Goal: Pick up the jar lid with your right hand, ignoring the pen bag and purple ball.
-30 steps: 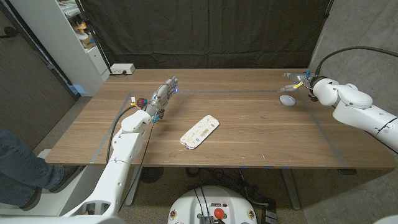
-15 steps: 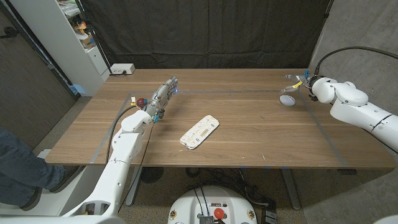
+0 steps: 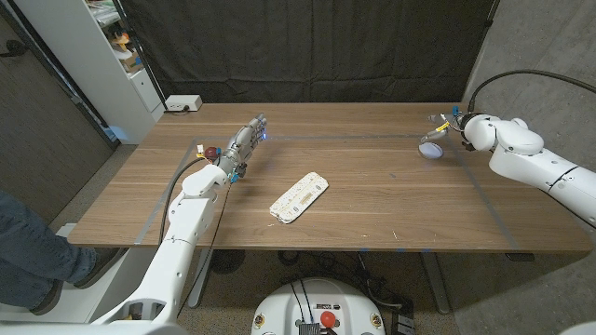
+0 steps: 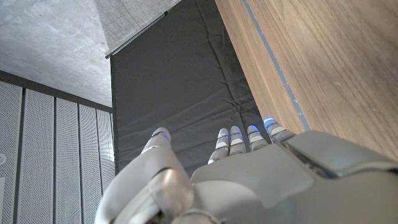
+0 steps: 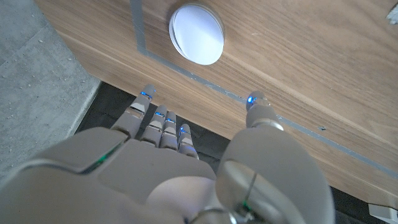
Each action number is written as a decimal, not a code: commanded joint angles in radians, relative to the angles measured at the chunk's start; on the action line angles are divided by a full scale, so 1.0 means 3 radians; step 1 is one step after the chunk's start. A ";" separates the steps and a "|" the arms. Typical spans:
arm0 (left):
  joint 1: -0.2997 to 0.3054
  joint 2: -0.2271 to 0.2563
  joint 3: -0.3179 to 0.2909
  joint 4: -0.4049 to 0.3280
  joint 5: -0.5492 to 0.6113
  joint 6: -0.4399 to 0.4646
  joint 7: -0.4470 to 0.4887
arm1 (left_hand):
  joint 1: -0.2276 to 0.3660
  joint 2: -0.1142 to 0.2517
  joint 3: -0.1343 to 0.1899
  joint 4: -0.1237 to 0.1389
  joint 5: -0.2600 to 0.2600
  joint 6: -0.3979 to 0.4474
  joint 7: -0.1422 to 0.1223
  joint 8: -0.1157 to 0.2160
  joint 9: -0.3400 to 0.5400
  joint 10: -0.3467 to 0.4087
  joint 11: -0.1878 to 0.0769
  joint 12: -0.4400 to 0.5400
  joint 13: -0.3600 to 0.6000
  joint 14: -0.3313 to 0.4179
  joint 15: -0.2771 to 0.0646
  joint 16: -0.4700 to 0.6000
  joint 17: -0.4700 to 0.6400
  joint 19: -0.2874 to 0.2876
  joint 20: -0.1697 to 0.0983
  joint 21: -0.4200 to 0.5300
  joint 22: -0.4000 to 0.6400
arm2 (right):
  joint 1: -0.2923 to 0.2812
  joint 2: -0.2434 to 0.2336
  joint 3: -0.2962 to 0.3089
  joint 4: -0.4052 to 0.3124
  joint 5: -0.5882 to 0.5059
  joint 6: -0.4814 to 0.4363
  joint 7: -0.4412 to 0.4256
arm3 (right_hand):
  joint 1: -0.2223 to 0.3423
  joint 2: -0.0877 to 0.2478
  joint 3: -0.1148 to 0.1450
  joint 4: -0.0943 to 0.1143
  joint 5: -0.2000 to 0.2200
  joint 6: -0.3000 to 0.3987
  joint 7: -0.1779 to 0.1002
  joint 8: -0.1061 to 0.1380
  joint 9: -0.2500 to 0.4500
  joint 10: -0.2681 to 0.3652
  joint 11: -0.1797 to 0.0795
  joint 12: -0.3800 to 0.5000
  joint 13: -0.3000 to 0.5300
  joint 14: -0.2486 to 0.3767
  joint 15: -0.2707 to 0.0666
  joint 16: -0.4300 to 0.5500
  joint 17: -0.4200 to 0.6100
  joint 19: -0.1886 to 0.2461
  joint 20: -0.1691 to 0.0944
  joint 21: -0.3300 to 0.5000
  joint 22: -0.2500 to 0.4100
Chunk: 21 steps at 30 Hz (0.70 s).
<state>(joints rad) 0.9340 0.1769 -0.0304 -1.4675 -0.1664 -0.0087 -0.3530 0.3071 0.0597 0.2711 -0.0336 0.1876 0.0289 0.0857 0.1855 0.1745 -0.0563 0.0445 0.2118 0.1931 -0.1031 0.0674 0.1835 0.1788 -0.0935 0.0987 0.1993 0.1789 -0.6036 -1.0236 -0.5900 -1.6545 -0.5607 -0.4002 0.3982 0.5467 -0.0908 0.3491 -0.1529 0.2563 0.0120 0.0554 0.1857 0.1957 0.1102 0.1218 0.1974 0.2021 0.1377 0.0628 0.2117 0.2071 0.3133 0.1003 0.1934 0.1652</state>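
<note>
The right hand [image 3: 445, 125], having lowered to just behind the white jar lid [image 3: 429, 149] near the tabletop's [image 3: 372, 195] far right corner, holds its fingers [image 5: 163, 121] apart and empty, so the grasp seems imminent but unmade.

The left arm reaches in from seven o'clock, forearm angled toward one o'clock, ending in the left hand [image 3: 244, 146] with its fingers [image 4: 231, 138] extended and close together, thumb apart, holding nothing. The right arm enters from four o'clock, bent at the elbow, and the right hand [image 3: 445, 125] points toward nine o'clock, fingers [image 5: 160, 122] straight, thumb spread wide, palm empty.
</note>
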 commanded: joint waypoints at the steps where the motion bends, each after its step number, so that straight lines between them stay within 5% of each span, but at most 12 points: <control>1: -0.0032 -0.0001 0.0014 0.0046 0.0005 -0.0011 -0.0005 | 0.0020 0.0033 0.0003 -0.0015 -0.0002 0.0009 0.0005 0.0011 0.0016 0.0001 0.0011 -0.0006 0.0007 -0.0011 0.0017 0.0010 0.0011 -0.0012 0.0026 0.0002 0.0015 | 0.0113 0.0059 -0.0087 0.0102 -0.0081 -0.0055 0.0155 | -0.0003 -0.0046 -0.0024 -0.0001 0.0031 -0.0005 0.0013 0.0008 0.0006 -0.0003 0.0024 0.0014 0.0007 0.0007 0.0028 0.0022 0.0014 -0.0001 0.0026 -0.0005 0.0018; 21: -0.0068 0.0016 0.0008 0.0079 0.0013 0.0012 -0.0007 | 0.0016 0.0036 0.0000 -0.0022 -0.0002 0.0012 0.0007 0.0011 0.0016 0.0004 0.0016 -0.0004 0.0007 -0.0006 0.0019 0.0013 0.0012 -0.0016 0.0030 0.0002 0.0015 | 0.0246 0.0223 -0.0221 0.0337 -0.0057 -0.0109 0.0160 | -0.0037 -0.0123 -0.0077 0.0016 0.0085 0.0023 0.0037 0.0032 0.0007 0.0036 0.0020 0.0028 0.0007 0.0044 0.0041 0.0035 0.0019 0.0015 0.0045 -0.0001 0.0019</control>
<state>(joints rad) 0.9228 0.1790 -0.0279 -1.4525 -0.1646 -0.0091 -0.3531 0.3072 0.0597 0.2685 -0.0360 0.1876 0.0289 0.0857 0.1855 0.1745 -0.0563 0.0445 0.2118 0.1930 -0.1031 0.0674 0.1835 0.1788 -0.0970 0.1022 0.1993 0.1789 -0.5535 -0.9801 -0.6294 -1.5891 -0.5784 -0.4228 0.4400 0.5388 -0.1176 0.3313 -0.1460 0.2742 0.0179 0.0610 0.1857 0.1957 0.1145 0.1258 0.1974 0.2020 0.1431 0.0680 0.2197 0.2070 0.3099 0.1109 0.1934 0.1651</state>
